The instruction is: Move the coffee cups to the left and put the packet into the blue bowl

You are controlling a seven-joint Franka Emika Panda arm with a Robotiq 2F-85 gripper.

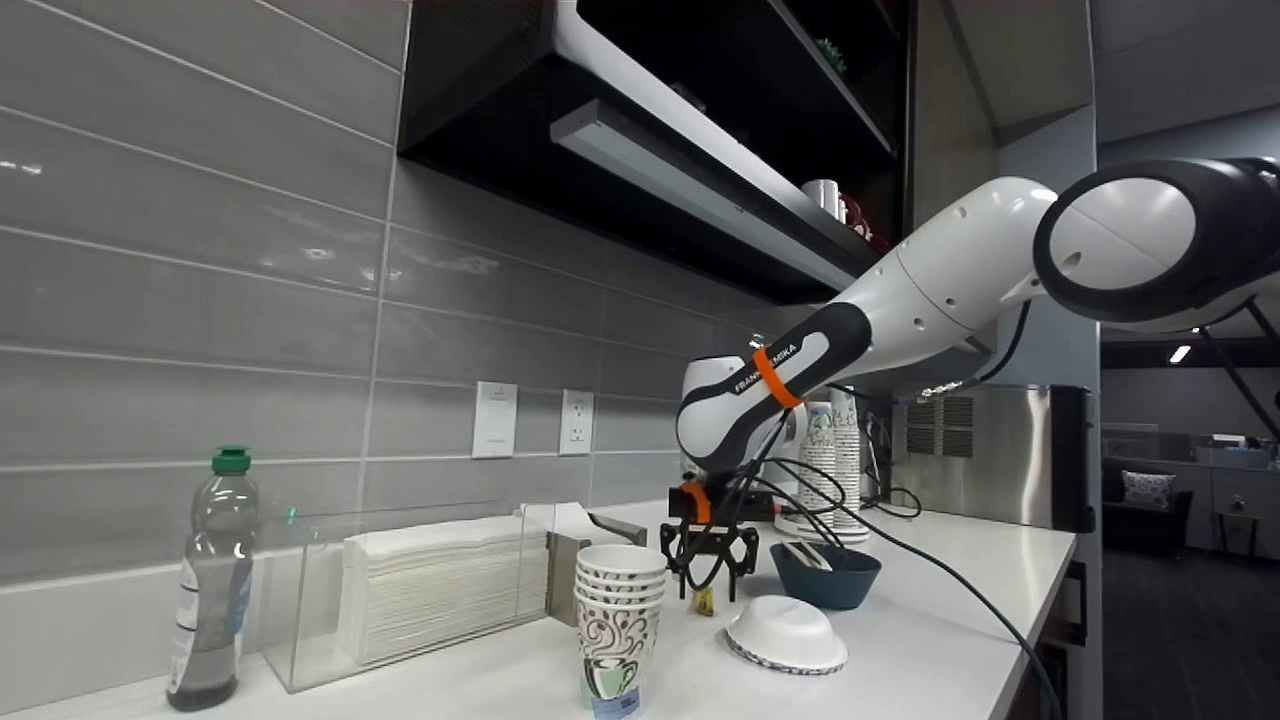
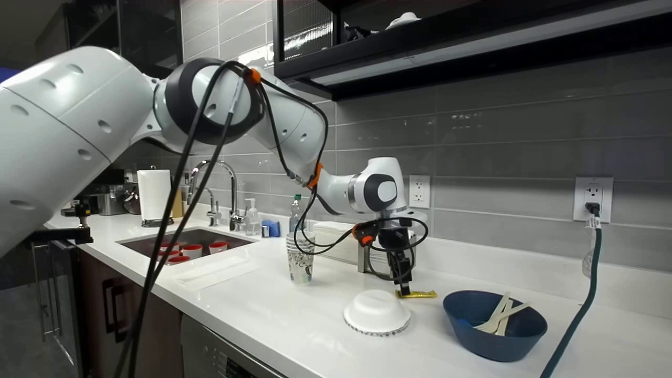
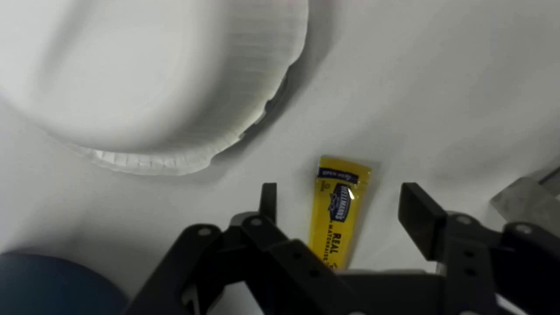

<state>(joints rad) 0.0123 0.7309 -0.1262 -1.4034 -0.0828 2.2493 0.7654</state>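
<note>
The yellow packet (image 3: 334, 214) lies flat on the counter, also visible in both exterior views (image 1: 703, 602) (image 2: 419, 294). My gripper (image 3: 339, 202) is open and empty, pointing down just above it. In the wrist view the packet lies between the two fingers, apart from both, its lower end hidden by the gripper. The gripper also shows in both exterior views (image 1: 708, 588) (image 2: 404, 290). The coffee cups (image 1: 618, 630) stand upright as a short nested stack (image 2: 301, 265). The blue bowl (image 2: 496, 338) holds pale utensils; it also shows in an exterior view (image 1: 835, 590) and the wrist view (image 3: 57, 286).
An upside-down stack of white paper bowls (image 2: 377, 312) sits near the packet (image 3: 153, 87). A napkin holder (image 1: 450, 585) stands along the wall behind the cups, with a bottle (image 1: 212, 590) past it. A dark green cable (image 2: 575, 315) runs beside the blue bowl. A sink (image 2: 231, 244) holds red-and-white cups.
</note>
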